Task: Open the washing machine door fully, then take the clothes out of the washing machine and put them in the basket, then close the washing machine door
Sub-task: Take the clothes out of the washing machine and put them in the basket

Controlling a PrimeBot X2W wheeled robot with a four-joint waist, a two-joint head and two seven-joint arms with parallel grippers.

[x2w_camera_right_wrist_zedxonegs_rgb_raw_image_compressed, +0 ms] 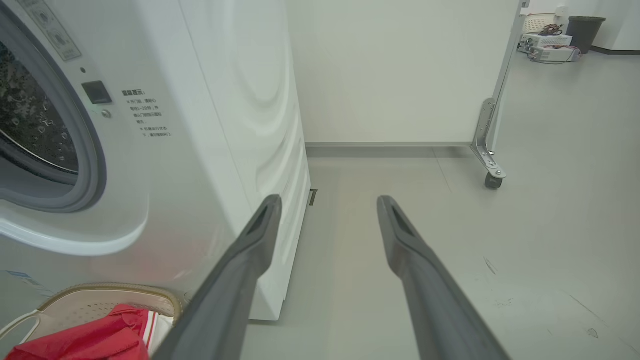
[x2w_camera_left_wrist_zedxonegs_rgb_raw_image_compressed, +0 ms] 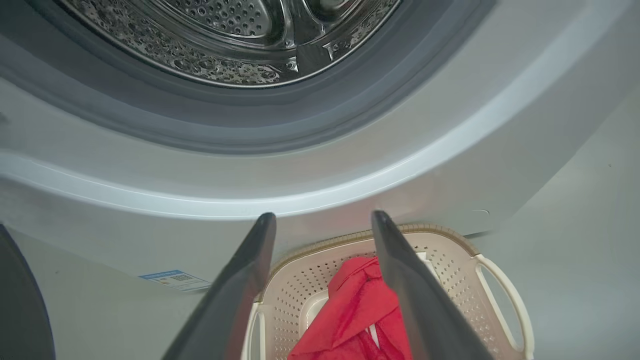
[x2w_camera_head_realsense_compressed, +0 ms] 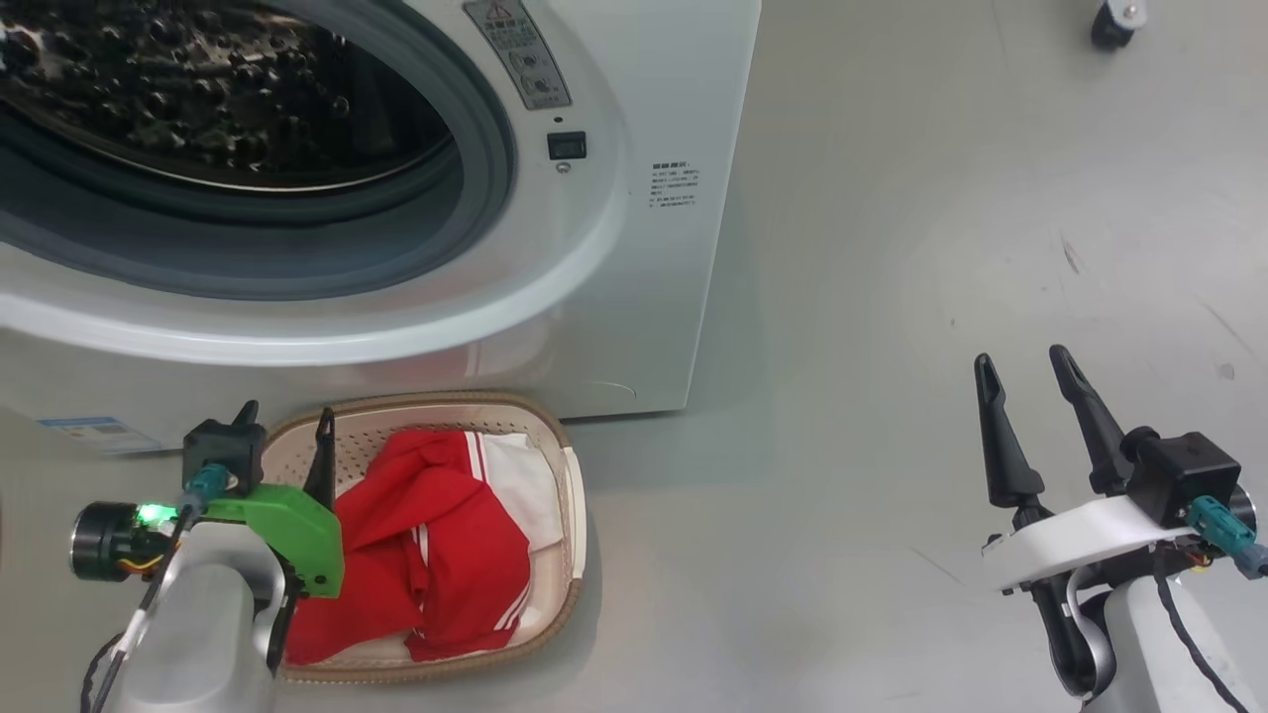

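Dark curved edge at 8 o'clock of left wrist view, likely washing machine door (x2w_camera_left_wrist_zedxonegs_rgb_raw_image_compressed: 20, 300), swung open.

My left gripper (x2w_camera_head_realsense_compressed: 286, 414), 8 o'clock of head view: jaws spread wide, nothing held, fingers just above basket (x2w_camera_head_realsense_compressed: 573, 515).

Clothes (x2w_camera_head_realsense_compressed: 426, 535), red with white stripes, heaped in basket at 7 o'clock, against washing machine (x2w_camera_head_realsense_compressed: 654, 297).

Drum (x2w_camera_head_realsense_compressed: 198, 89), 11 o'clock, looks empty.

My right gripper (x2w_camera_head_realsense_compressed: 1021, 358), 4 o'clock: wide open, empty.

Risks: left finger snags fabric on lifting and drags garment out; jaws slip on glossy door rim.

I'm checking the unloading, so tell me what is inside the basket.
Inside the basket lie the clothes: red garments with white stripes and a white cloth beside them. The pile hides most of the basket floor, so anything beneath cannot be seen.
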